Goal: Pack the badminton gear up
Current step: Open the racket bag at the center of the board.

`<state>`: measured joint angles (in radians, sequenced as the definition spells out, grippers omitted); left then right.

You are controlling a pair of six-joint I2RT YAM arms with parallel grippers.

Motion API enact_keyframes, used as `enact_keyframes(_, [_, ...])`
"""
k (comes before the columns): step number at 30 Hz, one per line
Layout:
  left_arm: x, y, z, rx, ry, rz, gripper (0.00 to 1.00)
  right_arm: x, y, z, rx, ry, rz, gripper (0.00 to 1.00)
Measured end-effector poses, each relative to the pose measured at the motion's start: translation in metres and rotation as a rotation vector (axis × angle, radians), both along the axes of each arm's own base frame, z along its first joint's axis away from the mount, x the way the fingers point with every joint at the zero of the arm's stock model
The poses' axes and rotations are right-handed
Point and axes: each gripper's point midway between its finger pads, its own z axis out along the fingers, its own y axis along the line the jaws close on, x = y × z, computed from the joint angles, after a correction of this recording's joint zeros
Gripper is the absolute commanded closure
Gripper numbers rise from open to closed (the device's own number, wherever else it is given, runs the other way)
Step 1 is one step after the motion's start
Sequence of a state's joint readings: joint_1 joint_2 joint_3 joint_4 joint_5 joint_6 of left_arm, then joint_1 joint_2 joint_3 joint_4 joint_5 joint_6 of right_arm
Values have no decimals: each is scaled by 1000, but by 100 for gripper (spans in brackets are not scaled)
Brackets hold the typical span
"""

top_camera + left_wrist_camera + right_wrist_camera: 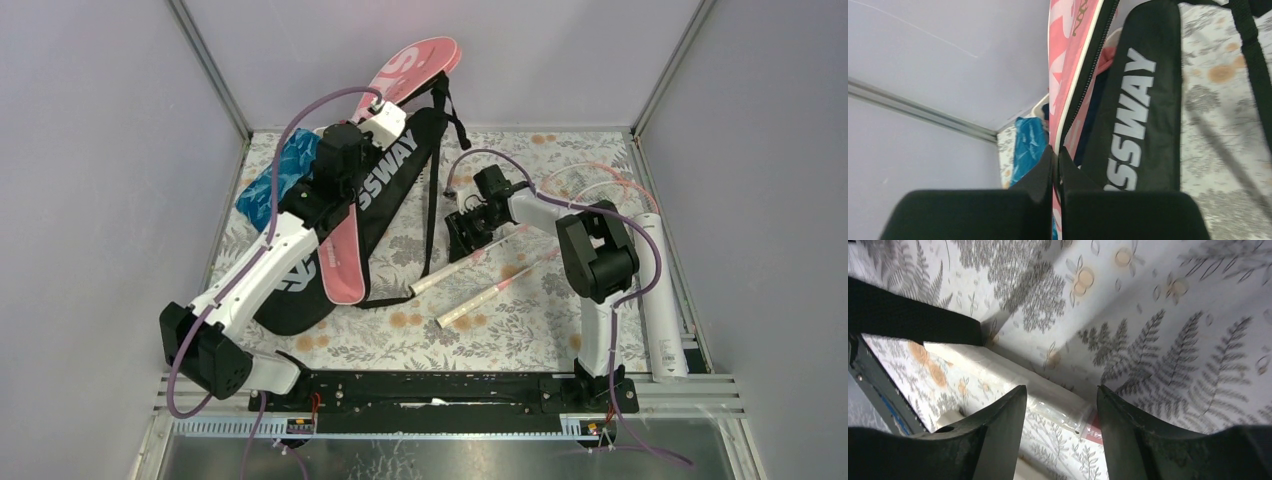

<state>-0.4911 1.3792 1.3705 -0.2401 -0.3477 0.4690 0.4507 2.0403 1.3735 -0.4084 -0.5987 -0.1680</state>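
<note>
At 6 o'clock a black metal rail (440, 385) carries both arm bases on the grey-and-orange floral tablecloth (480, 340). Just past it, near the centre, lie two thin rackets. Their white, plastic-wrapped handles, the nearer (490, 293) and the farther (450, 270), sit side by side and point toward 7 o'clock.

The right gripper (1062, 400) hangs over the farther handle with its jaws apart, one on each side. It has hold of nothing that can be seen. A black strap (433, 200) crosses the cloth just beside it.

At 4 o'clock one long white shuttlecock tube (662, 300) lies along the table edge, behind the right arm's elbow. Its small print cannot be read.

From 8 toward 11 o'clock lie two racket-shaped bags. The black fabric one (395, 185) shows the white letters "SSWAY" and a white logo at its near end; the left arm covers the rest.

The pink one (345, 255) rests across the black bag and rises to 12 o'clock. The left gripper (1056, 152) is pinched tight on its zipped edge. Its white lettering is only partly in view.

One crumpled blue plastic packet (275, 180) sits at 10 o'clock beside the bags.
</note>
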Motion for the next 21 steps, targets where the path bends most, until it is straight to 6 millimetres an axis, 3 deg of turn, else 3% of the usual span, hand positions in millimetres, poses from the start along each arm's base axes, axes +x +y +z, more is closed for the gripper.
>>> enact_keyframes(8, [23, 15, -11, 176, -69, 77, 100, -26, -12, -1, -21, 41, 81, 43])
enact_keyframes(16, [29, 20, 10, 232, -146, 103, 100, -47, -16, 6, -1, 81, 137, 46])
enact_keyframes(21, [31, 22, 21, 245, -170, 113, 100, -56, -21, 3, -10, 101, 147, 34])
